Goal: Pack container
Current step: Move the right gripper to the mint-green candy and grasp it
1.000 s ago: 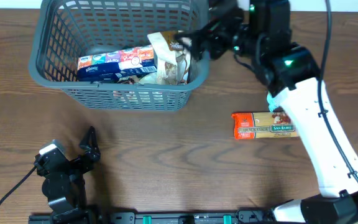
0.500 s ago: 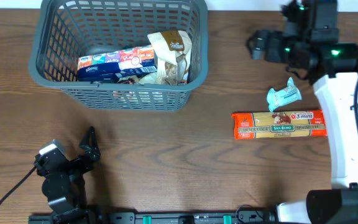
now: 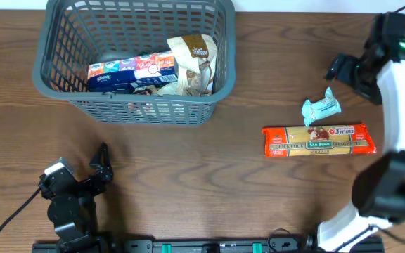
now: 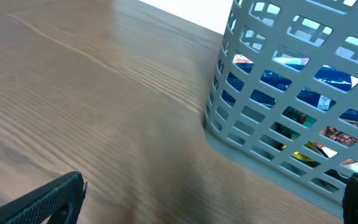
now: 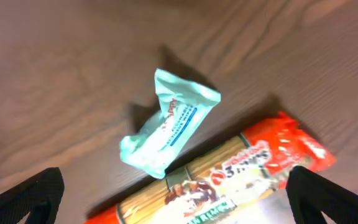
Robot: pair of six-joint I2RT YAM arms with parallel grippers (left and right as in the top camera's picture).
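The left pincer (image 3: 104,167) and right pincer (image 5: 179,196) are open and empty; the right one might bump the pasta pack (image 5: 229,180) while grabbing the green packet (image 5: 168,124) beside it

A wooden table (image 3: 188,176) fills nearly all of every view. Its top is dark brown with a plain grain, the streaks running mostly from side to side in the overhead view, with looping figure near the front middle. Beyond the table's far edge a narrow pale strip (image 3: 294,5) shows, white and featureless; whether it is wall or floor cannot be told. The left wrist view shows the same white past the table's edge. The light is soft and even, laying a dull pale sheen on the wood and only blurred shadows
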